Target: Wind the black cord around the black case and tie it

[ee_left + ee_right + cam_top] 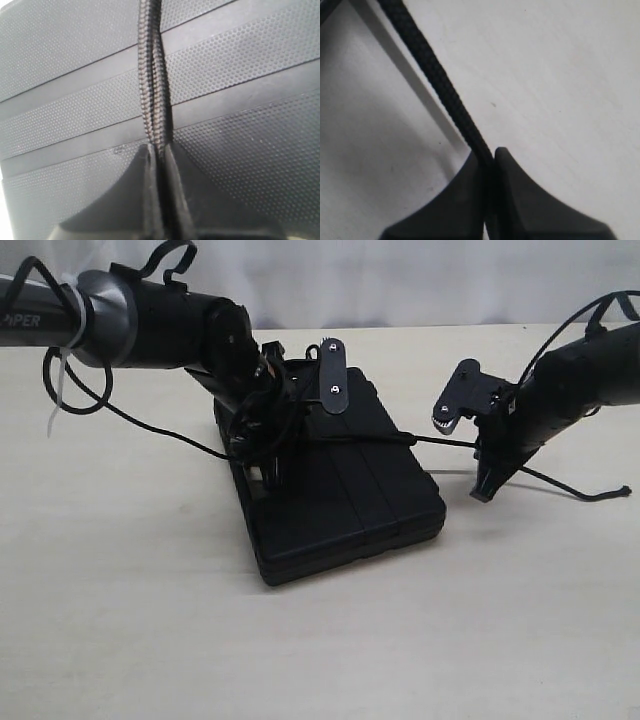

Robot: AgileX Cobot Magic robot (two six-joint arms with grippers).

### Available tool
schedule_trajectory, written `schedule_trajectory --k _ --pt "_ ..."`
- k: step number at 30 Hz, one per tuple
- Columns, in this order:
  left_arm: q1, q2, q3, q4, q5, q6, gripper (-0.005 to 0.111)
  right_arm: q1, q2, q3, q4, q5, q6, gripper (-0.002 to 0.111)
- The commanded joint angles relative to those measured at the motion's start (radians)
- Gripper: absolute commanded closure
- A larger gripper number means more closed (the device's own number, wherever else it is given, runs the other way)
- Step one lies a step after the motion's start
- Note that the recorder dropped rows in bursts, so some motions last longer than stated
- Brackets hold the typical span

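Left end effector (160, 152) is closed on a doubled run of the black cord (152, 75) over the black case (350, 500); right end effector (490, 156) is closed on the cord beside the case. Tension is best kept even so the wrap lies flat.

Left hand (161, 155) clamped on black cord (152, 85), above black case (240, 130).

Black case (350, 495) on the tabletop (150, 620), black cord (445, 441) across its lid.
Left fingers (120, 205) over the case's left part; right fingers (455, 200) above the tabletop just right of it; the cord's end lies farther right.
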Motion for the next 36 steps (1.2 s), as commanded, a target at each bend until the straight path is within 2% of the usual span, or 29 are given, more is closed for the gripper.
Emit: schedule_trajectory --k 1,4,11,16,18,24,25,26,27,28,33,35,36 --pt "0.009 0.01 0.013 0.053 0.087 -0.007 0.107 -0.014 0.001 0.007 -0.072 0.031 0.02 0.104" --pt "0.009 0.01 0.013 0.057 0.117 -0.005 0.107 -0.014 0.001 0.007 -0.16 0.031 0.11 0.104" --pt "0.009 0.01 0.013 0.083 0.142 -0.003 0.107 -0.014 0.001 0.007 -0.166 0.031 0.129 0.104" --pt "0.009 0.01 0.013 0.083 0.14 -0.003 0.107 -0.045 0.001 0.007 -0.308 0.161 0.206 0.08" --pt "0.009 0.01 0.013 0.083 0.14 -0.003 0.107 -0.081 0.001 0.007 -0.336 0.173 0.271 0.078" --pt "0.009 0.01 0.013 0.083 0.138 -0.005 0.107 -0.189 0.001 0.007 -0.354 0.236 0.314 0.081" --pt "0.009 0.01 0.013 0.083 0.138 -0.005 0.107 -0.196 0.001 0.007 -0.36 0.24 0.319 0.085" --pt "0.009 0.01 0.013 0.083 0.138 -0.005 0.107 -0.201 0.001 0.007 -0.372 0.249 0.319 0.096" --pt "0.009 0.01 0.013 0.083 0.138 -0.005 0.107 -0.201 0.001 0.007 -0.382 0.256 0.319 0.102" --pt "0.009 0.01 0.013 0.083 0.136 -0.005 0.107 -0.201 0.001 0.007 -0.388 0.258 0.33 0.104" --pt "0.009 0.01 0.013 0.065 0.078 -0.048 0.106 -0.199 0.001 0.005 -0.391 0.252 0.38 0.104" --pt "0.009 0.01 0.013 0.065 0.078 -0.05 0.101 -0.199 0.001 0.005 -0.392 0.258 0.392 0.104" --pt "0.009 0.01 0.013 0.065 0.078 -0.05 0.09 -0.199 0.001 0.005 -0.392 0.258 0.398 0.104"
